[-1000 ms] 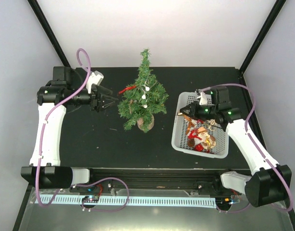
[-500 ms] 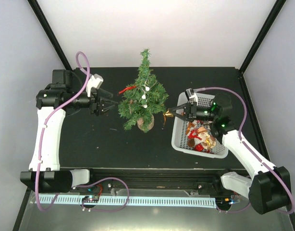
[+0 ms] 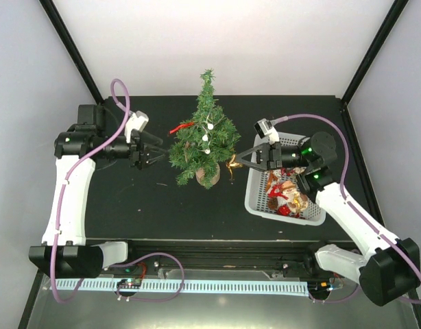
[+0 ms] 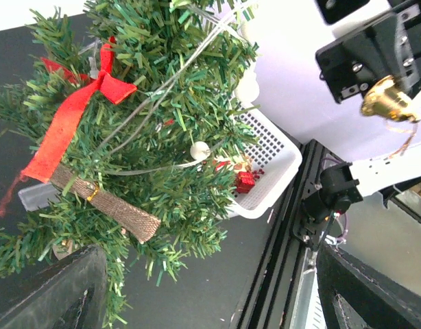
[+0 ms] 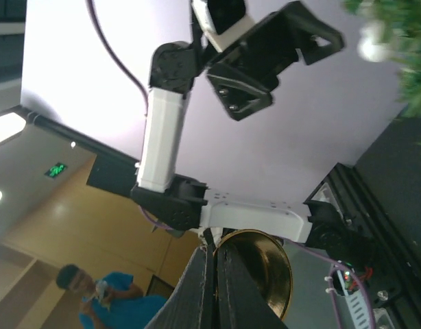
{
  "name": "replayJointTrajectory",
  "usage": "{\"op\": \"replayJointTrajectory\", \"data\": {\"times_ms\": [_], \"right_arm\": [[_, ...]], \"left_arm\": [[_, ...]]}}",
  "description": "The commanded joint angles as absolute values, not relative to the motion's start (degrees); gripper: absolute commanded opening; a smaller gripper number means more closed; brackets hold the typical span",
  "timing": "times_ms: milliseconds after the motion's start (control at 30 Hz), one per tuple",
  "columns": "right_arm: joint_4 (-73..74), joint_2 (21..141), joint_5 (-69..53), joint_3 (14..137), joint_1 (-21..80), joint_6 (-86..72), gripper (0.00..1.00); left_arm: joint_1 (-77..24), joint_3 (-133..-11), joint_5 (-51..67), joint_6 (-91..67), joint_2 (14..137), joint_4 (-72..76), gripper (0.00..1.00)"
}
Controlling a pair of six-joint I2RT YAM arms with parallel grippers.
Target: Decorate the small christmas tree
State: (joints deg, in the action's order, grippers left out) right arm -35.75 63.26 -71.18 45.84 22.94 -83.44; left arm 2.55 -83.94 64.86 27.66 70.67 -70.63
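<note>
The jaws of your right gripper [image 3: 241,157] pinch a gold bell [image 3: 232,164] — the small christmas tree [image 3: 203,140] stands upright just ahead of them. Your left gripper [image 3: 154,149], jaws spread, faces the tree's other side.

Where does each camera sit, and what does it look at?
Top: above and behind the arms, looking down at the table, small christmas tree and basket; both arms, left hand and right hand show.
Left wrist: on the left arm, facing the tree's side and the right hand; its own fingers fill the bottom corners.
Right wrist: on the right arm, facing the open left hand; its own shut fingers hold the gold bell.
Shared: both wrist views show the bell.
</note>
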Motion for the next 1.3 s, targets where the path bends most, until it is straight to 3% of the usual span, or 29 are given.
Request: {"op": "replayJointTrajectory", "data": {"times_ms": [0, 267, 467, 733, 867, 1267], "right_arm": [[-28.35, 62.74, -73.29, 51.69, 25.40, -78.38, 0.01], [-6.17, 65.70, -72.25, 60.08, 30.57, -63.48, 0.01], [-6.59, 68.68, -70.19, 61.12, 34.55, -63.81, 0.01], [-6.66, 72.44, -69.46, 63.72, 37.39, -64.19, 0.01], [-6.93, 73.75, -69.45, 65.01, 38.41, -64.81, 0.01], [-7.24, 75.69, -68.82, 65.95, 40.06, -65.04, 0.01]], "left_arm": [[2.08, -82.68, 67.68, 28.61, 69.11, -69.99, 0.84], [0.65, -81.92, 72.21, 33.96, 68.50, -74.49, 0.79], [-3.16, -86.60, 75.30, 44.44, 68.33, -81.96, 0.71], [-12.21, -90.15, 69.83, 51.72, 68.77, -86.79, 0.73], [-15.93, -89.37, 66.81, 52.04, 68.58, -85.61, 0.67], [-19.80, -90.13, 65.60, 50.36, 70.87, -83.58, 0.65]]}}
